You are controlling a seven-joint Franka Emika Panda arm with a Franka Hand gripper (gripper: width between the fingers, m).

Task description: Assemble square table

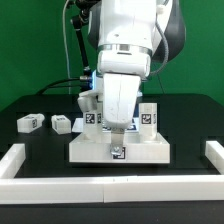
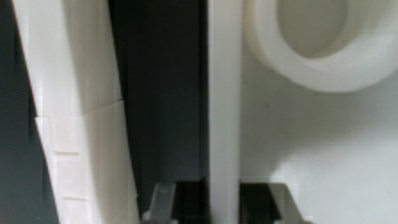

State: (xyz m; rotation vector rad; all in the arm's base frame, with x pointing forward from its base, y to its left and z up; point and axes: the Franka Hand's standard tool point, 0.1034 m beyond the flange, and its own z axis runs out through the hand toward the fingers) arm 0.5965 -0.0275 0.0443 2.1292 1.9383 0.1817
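the arm reaches straight down over the middle of the black table (image 1: pixel 40 142). the hand (image 1: pixel 118 151) is at the near edge of the tabletop (image 1: pixel 90 150), which lies flat in the centre, inside the low white wall bars (image 1: pixel 15 160). in the wrist view the dark fingers (image 2: pixel 175 200) stand one on each side of the tabletop's raised rim (image 2: pixel 222 90) and are clamped on it; a round corner hole (image 2: pixel 320 40) shows just beside the rim. two legs stand upright at the tabletop's far side, one (image 1: pixel 148 115) towards the exterior view's right and one (image 1: pixel 92 118) partly behind the arm. two more legs (image 1: pixel 28 122) (image 1: pixel 61 123) lie loose on the table, towards the exterior view's left.
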